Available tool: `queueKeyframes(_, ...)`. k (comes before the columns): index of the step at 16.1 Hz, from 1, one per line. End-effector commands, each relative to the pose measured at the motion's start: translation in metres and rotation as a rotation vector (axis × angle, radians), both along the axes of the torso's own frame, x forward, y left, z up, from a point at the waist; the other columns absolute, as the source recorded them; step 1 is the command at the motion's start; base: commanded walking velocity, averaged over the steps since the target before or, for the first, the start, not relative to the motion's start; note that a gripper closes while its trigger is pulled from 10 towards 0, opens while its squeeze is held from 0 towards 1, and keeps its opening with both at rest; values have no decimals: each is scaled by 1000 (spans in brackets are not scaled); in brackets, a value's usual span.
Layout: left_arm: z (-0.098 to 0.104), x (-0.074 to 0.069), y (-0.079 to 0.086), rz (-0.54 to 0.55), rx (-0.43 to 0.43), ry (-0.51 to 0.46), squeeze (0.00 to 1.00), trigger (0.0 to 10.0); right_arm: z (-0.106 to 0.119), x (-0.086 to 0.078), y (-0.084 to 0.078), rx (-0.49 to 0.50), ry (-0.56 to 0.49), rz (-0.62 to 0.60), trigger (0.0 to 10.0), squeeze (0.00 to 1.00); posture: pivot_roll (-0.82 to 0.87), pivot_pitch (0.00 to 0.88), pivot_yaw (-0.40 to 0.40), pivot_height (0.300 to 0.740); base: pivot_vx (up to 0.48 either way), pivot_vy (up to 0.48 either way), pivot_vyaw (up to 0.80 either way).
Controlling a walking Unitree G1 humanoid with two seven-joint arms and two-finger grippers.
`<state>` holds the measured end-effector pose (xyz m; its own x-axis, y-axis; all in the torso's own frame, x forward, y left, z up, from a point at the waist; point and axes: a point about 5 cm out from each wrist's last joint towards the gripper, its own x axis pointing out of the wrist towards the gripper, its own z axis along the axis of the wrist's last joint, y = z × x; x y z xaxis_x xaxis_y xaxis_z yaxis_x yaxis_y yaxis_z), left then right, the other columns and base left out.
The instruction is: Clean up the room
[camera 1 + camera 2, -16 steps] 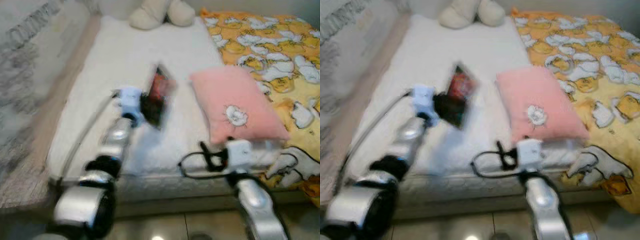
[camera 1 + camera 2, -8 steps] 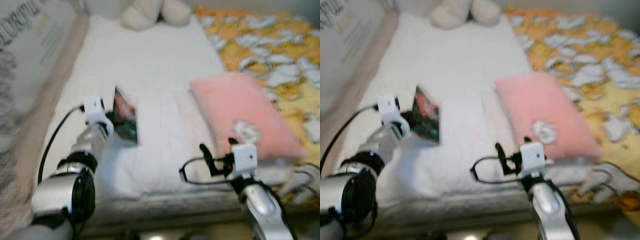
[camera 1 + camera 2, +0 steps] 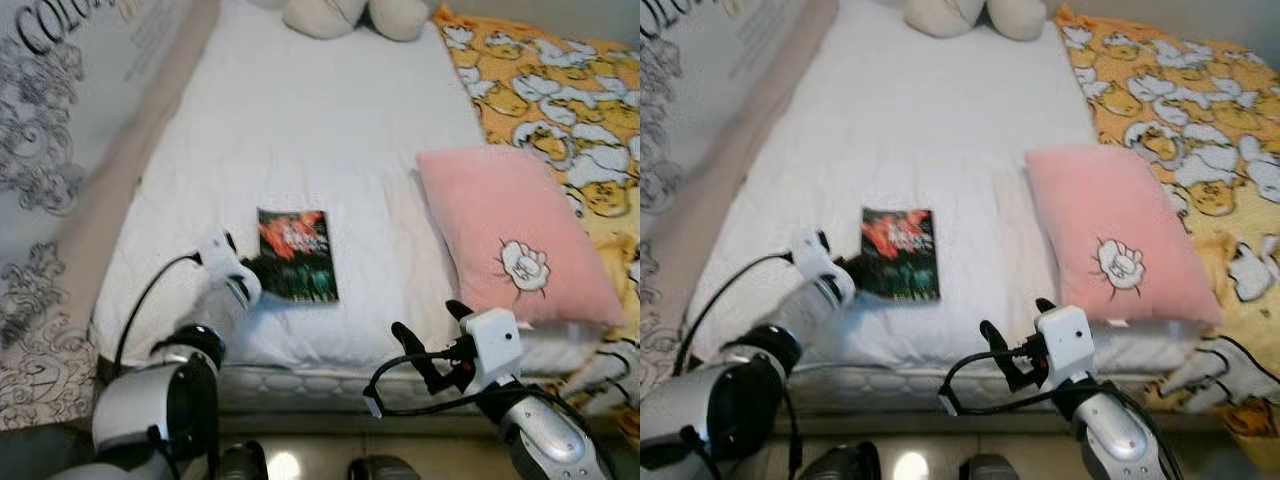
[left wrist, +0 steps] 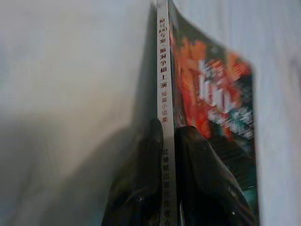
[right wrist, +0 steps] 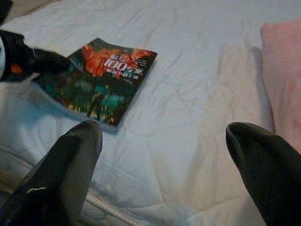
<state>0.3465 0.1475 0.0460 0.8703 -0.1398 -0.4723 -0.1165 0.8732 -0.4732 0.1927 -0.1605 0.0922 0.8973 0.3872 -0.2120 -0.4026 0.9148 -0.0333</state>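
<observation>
— Where is the book?

— Held tilted just over the white bed, near its front edge, well left of the pink pillow.

— And the left gripper?

— At the book's near left edge, its two black fingers clamped on the spine, one on either side.

— The right gripper?

— Raised before the bed's front edge, fingers wide apart, holding nothing.

— Anything at the head of the bed?

— A cream plush thing, probably a soft toy. A yellow printed blanket covers the right side.
</observation>
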Motion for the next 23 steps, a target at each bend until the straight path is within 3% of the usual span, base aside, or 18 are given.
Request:
queueKeyframes(1, -2, -1, 5, -28, 106, 8, 0, 10000, 4, -3, -5, 1, 5, -5, 10000, 0, -375, 164, -69, 740, 0, 0, 0)
queueKeyframes(4, 14, 8, 23, 7, 222, -67, 0, 10000, 1, -10, -4, 20, 33, 29, 10000, 0, -368, 169, -70, 740, 0, 0, 0)
queueKeyframes(7, 21, 11, 42, 101, 253, -89, 0, 10000, -3, -18, -6, 8, 74, 53, 10000, 0, -363, 180, -69, 740, 0, 0, 0)
queueKeyframes(11, 21, 8, 57, 142, 317, -77, 0, 10000, -7, -21, -6, 5, 98, 56, 10000, 0, -361, 184, -68, 740, 0, 0, 0)
queueKeyframes(14, 20, 2, 83, 158, 427, -61, 0, 10000, -8, -21, -7, 3, 105, 56, 10000, 0, -361, 179, -64, 740, 0, 0, 0)
queueKeyframes(18, 17, -3, 89, 122, 461, -50, 0, 10000, -9, -20, -5, 5, 106, 62, 10000, 0, -345, 167, -66, 740, 0, 0, 0)
queueKeyframes(19, 18, -1, 84, 91, 463, -58, 247, 10000, -9, -18, -4, 5, 105, 67, 10000, 0, -336, 157, -68, 740, 0, 0, 0)
queueKeyframes(20, 18, 0, 82, 79, 469, -64, 1000, 10000, -9, -17, -4, 5, 104, 70, 10000, 0, -335, 155, -69, 740, 0, 0, 0)
queueKeyframes(23, 20, 2, 80, 55, 484, -77, 1000, 10000, -9, -15, -3, 5, 101, 74, 10000, 0, -335, 147, -67, 740, 0, 0, 0)
